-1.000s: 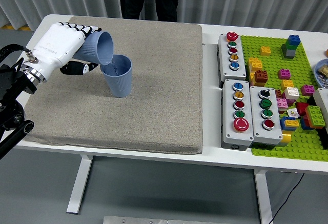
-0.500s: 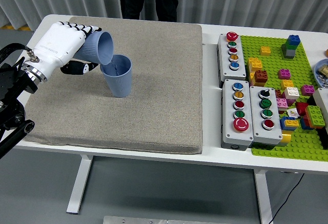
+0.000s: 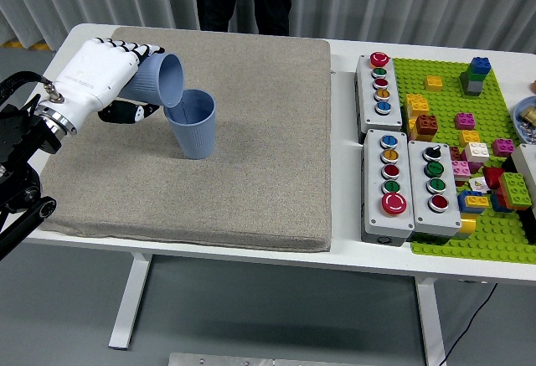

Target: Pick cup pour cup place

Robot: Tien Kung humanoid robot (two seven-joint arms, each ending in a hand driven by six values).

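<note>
Tilted blue cup (image 3: pixel 161 78) sits clamped in the left hand (image 3: pixel 99 78), its mouth facing sideways over the rim of the upright blue cup (image 3: pixel 192 124) standing on the grey mat (image 3: pixel 251 157). That mat covers the left part of the white counter (image 3: pixel 347 253). 3 button boxes (image 3: pixel 400 183) lie right of it.

Left hand (image 3: pixel 94 81) grips blue cup (image 3: pixel 159 79), tipped, rim over upright second cup (image 3: pixel 193 123). Upright cup on grey mat (image 3: pixel 251 148).
</note>
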